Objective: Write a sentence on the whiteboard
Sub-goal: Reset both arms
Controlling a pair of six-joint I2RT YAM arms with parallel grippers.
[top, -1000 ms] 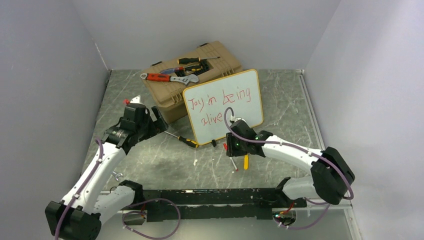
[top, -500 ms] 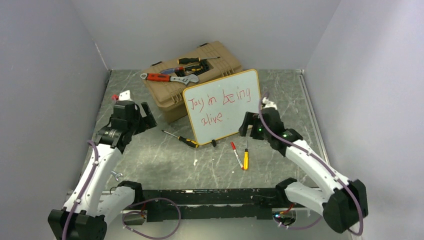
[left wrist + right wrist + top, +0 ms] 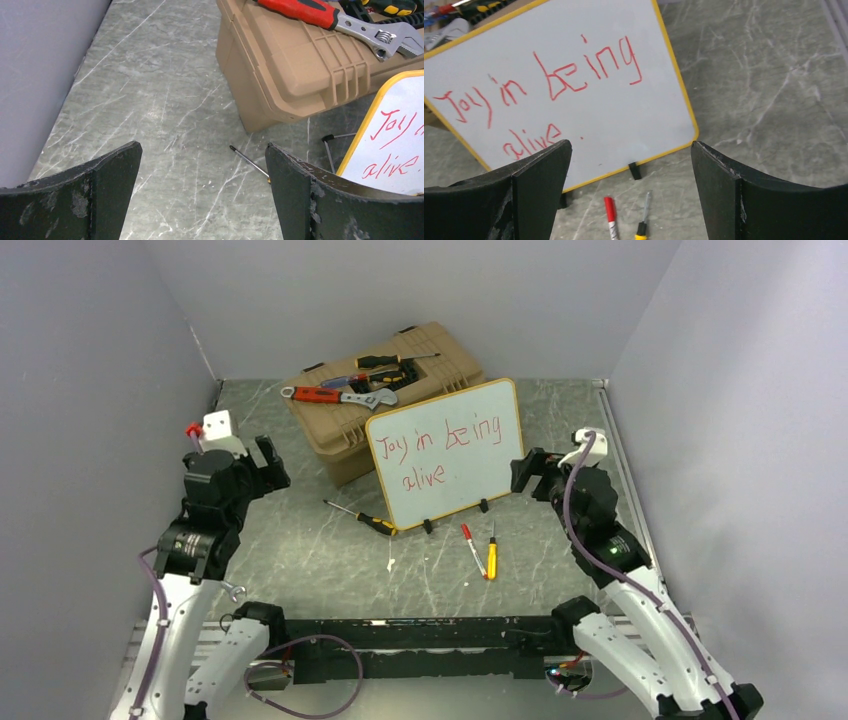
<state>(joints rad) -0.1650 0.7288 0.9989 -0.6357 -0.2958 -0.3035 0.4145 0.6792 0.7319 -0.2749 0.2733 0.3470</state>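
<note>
Left gripper: jaws spread wide, nothing between them. It hangs over the left part of the table, pointed toward the toolbox. Right gripper: jaws likewise released and empty, raised just off the right edge of the whiteboard and facing it.

The whiteboard stands tilted back at mid-table on two black clip feet, its left edge in front of the toolbox corner. The sentence reads "Joy in being" on the upper line and "alive" on the lower, in thin red strokes.

On the table just near of the board lie a red-capped marker and a small yellow-handled screwdriver, side by side and apart from both grippers. A black-and-yellow screwdriver lies near the board's lower left corner. The tan toolbox sits closed at the far side, with a red-handled adjustable wrench and other hand tools on its lid.

The surface is grey stone-patterned with pale veins. Plain pale grey walls enclose it on the left, far and right sides.
</note>
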